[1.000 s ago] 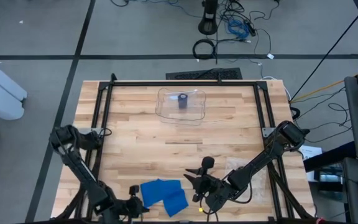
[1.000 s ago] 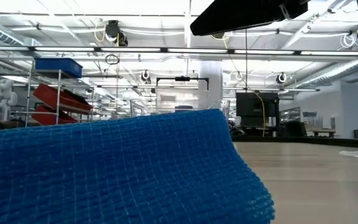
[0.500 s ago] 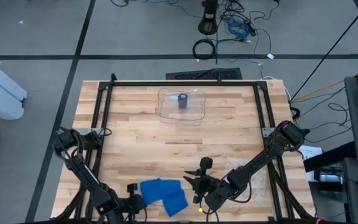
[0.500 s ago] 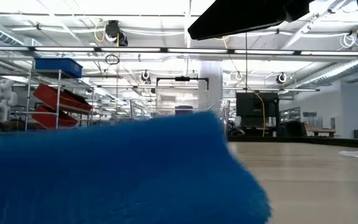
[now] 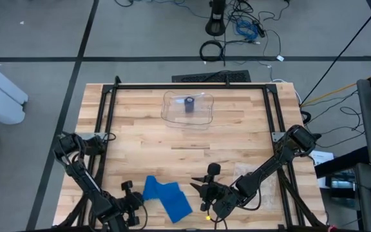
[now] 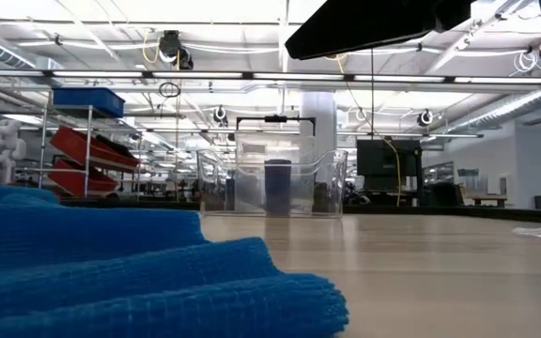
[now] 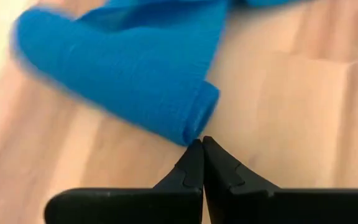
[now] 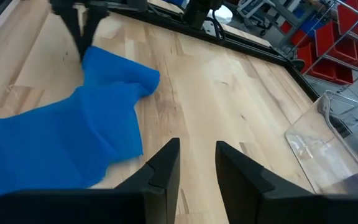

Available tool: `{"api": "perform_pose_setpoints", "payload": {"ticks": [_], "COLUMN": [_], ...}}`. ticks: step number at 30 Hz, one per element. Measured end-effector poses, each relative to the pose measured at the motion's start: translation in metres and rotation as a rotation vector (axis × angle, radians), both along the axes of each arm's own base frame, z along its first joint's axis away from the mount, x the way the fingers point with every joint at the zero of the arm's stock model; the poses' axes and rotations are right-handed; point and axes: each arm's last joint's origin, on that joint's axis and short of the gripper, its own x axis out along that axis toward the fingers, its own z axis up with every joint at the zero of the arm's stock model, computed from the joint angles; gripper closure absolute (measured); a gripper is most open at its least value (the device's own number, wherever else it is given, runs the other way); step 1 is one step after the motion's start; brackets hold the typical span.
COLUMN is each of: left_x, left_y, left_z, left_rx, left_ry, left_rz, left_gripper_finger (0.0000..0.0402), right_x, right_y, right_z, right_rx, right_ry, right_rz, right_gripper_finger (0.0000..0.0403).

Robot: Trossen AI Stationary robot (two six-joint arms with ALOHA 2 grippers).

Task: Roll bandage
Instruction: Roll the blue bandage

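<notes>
A blue mesh bandage (image 5: 167, 198) lies in loose folds near the table's front edge, left of centre. Its left end is rolled into a short tube (image 7: 166, 93). My left gripper (image 7: 202, 143) is shut at that tube's open end; from above it (image 5: 136, 198) is at the bandage's left side. My right gripper (image 5: 203, 191) waits just right of the bandage, its fingers (image 8: 166, 163) apart with nothing between them. From table height the bandage (image 6: 111, 272) fills the near left. My left gripper meets the rim of the bandage's rolled end (image 7: 199, 127) with only its shut fingertips, slanting steeply down from the table's left. Whether a layer is pinched between the tips I cannot tell. The roll lies on the table, and the rest of the cloth trails off slack.
A clear plastic container (image 5: 188, 108) with a dark roll standing in it sits at the far centre of the table. A black frame (image 5: 108, 103) runs around the table top. Bare wood lies between the container and the bandage.
My left gripper has tipped further down, rolled about its own line and shifted slightly toward the far edge. The bandage's left end has turned with it. The cloth that stood high before the low camera has sunk into flat folds. The right end stayed put.
</notes>
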Motion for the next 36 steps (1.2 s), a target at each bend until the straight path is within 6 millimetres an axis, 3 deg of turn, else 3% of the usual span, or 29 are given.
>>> {"api": "perform_pose_setpoints", "payload": {"ticks": [8,21,26,32,36], "left_x": [-0.014,-0.029,-0.034,-0.03,-0.026], "left_y": [0.014,-0.001,-0.002,0.002,0.003], "left_z": [0.012,0.024,0.022,0.004,-0.002], "left_rx": [0.086,0.019,-0.008,0.033,0.058], "left_ry": [0.022,-0.183,-0.195,-0.174,-0.165], "left_rz": [0.098,0.095,0.132,0.164,0.175], "left_gripper_finger": [0.0401,0.0396,0.0339,0.0242,0.0202], "right_x": [0.0,0.0,0.001,0.001,0.001], "right_y": [0.0,0.0,0.0,0.0,0.0], "right_z": [0.0,0.0,-0.001,0.0,0.0], "right_rx": [0.0,0.005,0.017,0.021,0.021], "right_ry": [-0.001,0.0,0.009,0.005,0.005], "right_rz": [0.0,0.002,0.018,0.018,0.018], "right_gripper_finger": [0.0314,0.0314,0.0314,0.0314,0.0314]}}
